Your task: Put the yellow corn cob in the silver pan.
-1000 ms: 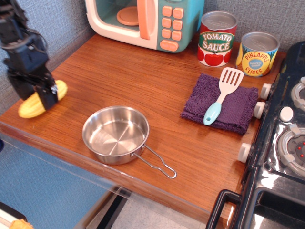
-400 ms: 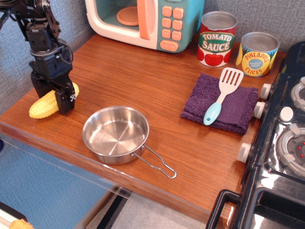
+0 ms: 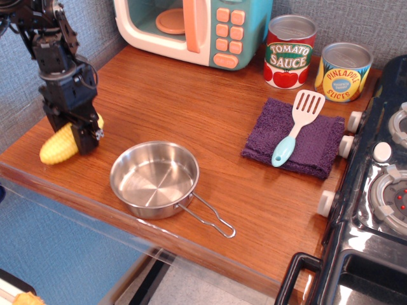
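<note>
The yellow corn cob (image 3: 57,147) is at the left edge of the wooden counter, its tapered end pointing left and low. My black gripper (image 3: 72,131) comes down from above and straddles the cob's right end, with its fingers (image 3: 88,136) closed on it. Whether the cob rests on the counter or hangs just above it I cannot tell. The silver pan (image 3: 154,179) sits empty near the counter's front edge, a short way right of the cob. Its wire handle (image 3: 210,217) points to the front right.
A toy microwave (image 3: 197,28) stands at the back, with a tomato sauce can (image 3: 289,52) and a pineapple slices can (image 3: 343,72) to its right. A spatula (image 3: 296,127) lies on a purple cloth (image 3: 315,149). A toy stove (image 3: 381,190) borders the right side.
The gripper has carried the corn cob to the right, away from the counter's left edge and toward the pan. In the last half second it has barely moved, and the cob's left tip has dipped slightly.
</note>
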Controlling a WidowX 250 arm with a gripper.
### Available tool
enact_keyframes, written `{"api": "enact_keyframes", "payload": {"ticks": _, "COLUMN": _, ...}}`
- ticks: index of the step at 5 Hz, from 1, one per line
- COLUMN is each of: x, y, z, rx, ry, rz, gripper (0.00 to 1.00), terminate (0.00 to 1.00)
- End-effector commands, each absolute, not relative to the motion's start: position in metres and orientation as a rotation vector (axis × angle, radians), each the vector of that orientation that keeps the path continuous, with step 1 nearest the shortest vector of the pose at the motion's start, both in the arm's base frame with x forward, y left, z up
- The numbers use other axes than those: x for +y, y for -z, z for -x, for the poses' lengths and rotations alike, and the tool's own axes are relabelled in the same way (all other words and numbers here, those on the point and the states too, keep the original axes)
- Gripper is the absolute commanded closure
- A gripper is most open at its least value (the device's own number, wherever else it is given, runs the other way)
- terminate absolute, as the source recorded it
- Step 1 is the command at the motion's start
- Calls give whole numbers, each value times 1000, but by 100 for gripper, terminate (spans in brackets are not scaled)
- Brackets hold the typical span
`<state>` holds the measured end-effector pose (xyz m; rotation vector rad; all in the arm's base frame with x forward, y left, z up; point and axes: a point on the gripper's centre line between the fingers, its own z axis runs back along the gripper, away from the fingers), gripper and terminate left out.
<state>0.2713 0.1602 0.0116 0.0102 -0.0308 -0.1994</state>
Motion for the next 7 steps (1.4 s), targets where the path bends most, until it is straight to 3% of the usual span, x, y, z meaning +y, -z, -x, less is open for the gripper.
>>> {"api": "enact_keyframes", "payload": {"ticks": 1, "x": 135, "y": -79, "z": -269, "rx": -184, "ry": 122, "rz": 39, "gripper": 100, "terminate": 0}}
{"api": "enact_keyframes", "payload": {"ticks": 2, "x": 93, "y": -94, "z": -268, "rx": -227, "ry": 246, "rz": 59, "gripper": 100, "terminate": 0}}
{"api": "enact_keyframes", "payload": {"ticks": 3, "x": 59, "y": -91, "z": -270, "rx": -229, "ry": 343, "rz": 71, "gripper": 100, "terminate": 0}}
{"api": "enact_keyframes", "payload": {"ticks": 5, "x": 43, "y": -75, "z": -286, "rx": -207, "ry": 351, "rz": 74, "gripper": 100, "terminate": 0}}
{"api": "enact_keyframes", "payload": {"ticks": 6, "x": 41, "y": -67, "z": -286, "rx": -190, "ry": 349, "rz": 76, "gripper": 0, "terminate": 0}}
{"api": "enact_keyframes", "payload": {"ticks": 7, "x": 35, "y": -64, "z": -285, "rx": -181, "ry": 367, "rz": 76, "gripper": 0, "terminate": 0}}
